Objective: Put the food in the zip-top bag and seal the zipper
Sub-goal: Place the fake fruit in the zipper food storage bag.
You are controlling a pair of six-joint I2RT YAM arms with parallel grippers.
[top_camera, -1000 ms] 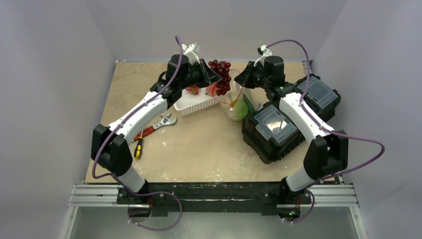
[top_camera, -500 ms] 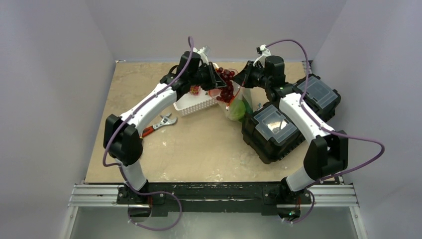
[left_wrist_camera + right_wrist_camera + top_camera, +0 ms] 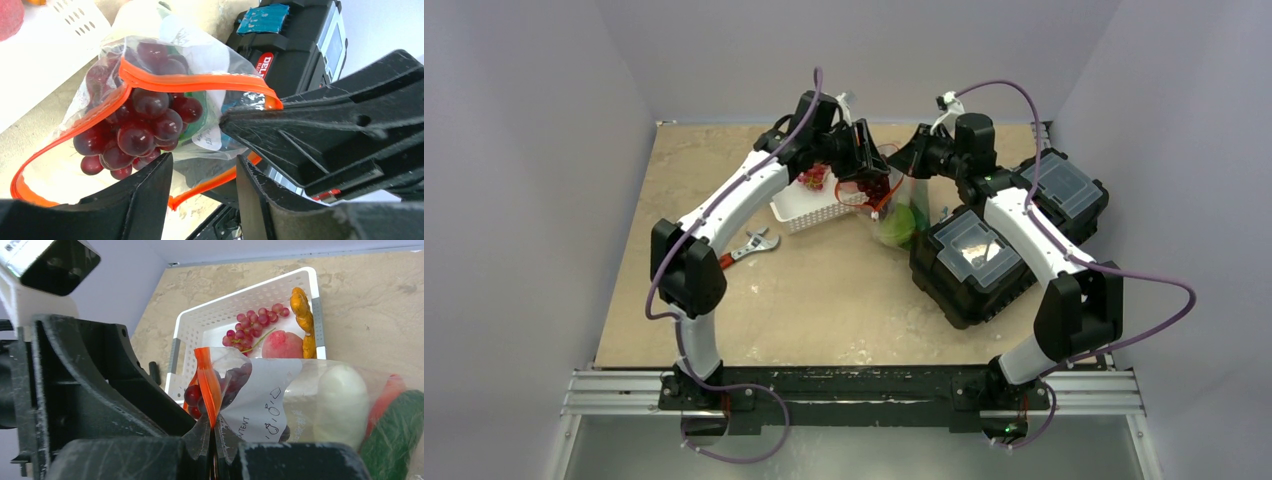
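Note:
The zip-top bag [image 3: 894,215] stands beside the black cases, its mouth held up. My right gripper [image 3: 212,442] is shut on the orange zipper [image 3: 208,382] edge, next to the white label [image 3: 265,400]. My left gripper [image 3: 202,182] is open just above the bag's mouth. The dark purple grapes [image 3: 142,127] lie inside the open zipper loop [image 3: 195,82], free of my fingers. The white oval piece [image 3: 340,405] and the cucumber [image 3: 395,432] are in the bag. The red grapes [image 3: 255,322], the peach [image 3: 282,345] and the carrot [image 3: 302,315] lie in the white basket [image 3: 200,330].
Two black tool cases [image 3: 979,255] [image 3: 1064,190] stand right of the bag. The white basket [image 3: 809,212] sits left of it. A wrench [image 3: 754,243] and a yellow-and-black-handled screwdriver [image 3: 722,263] lie by the left arm. The arms nearly touch over the bag.
My left gripper has carried the dark purple grapes right and down into the bag's mouth and has let them go. My right gripper has kept its hold on the zipper edge.

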